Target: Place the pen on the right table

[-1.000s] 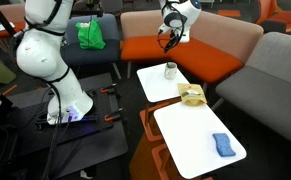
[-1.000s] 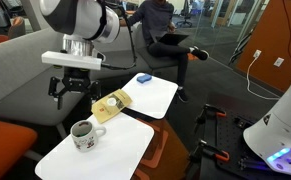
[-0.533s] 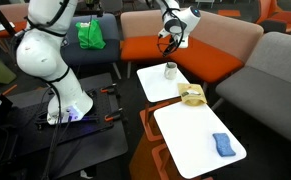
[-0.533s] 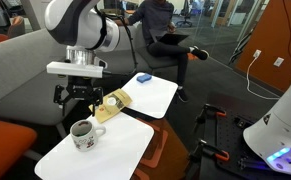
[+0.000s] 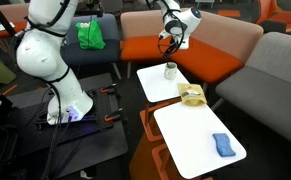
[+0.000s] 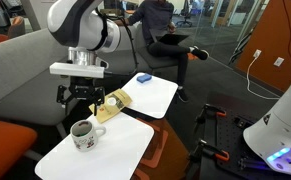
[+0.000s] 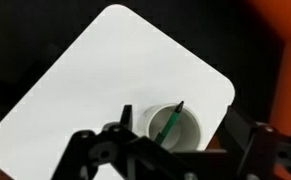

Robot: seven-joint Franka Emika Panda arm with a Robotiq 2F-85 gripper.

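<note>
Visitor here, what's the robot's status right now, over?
Gripper open, hovering above cup. Pen standing in cup on smaller table, not yet grasped. Yellow packet by table junction; blue sponge on right table.

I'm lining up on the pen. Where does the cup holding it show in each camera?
In an exterior view: the cup is upper centre, at the far end of the small white table.
In an exterior view: the cup is lower left, on the same table.
Wrist view: the cup is low centre, with the pen leaning inside it.
Shared landmark: the small white table under the cup.
</note>
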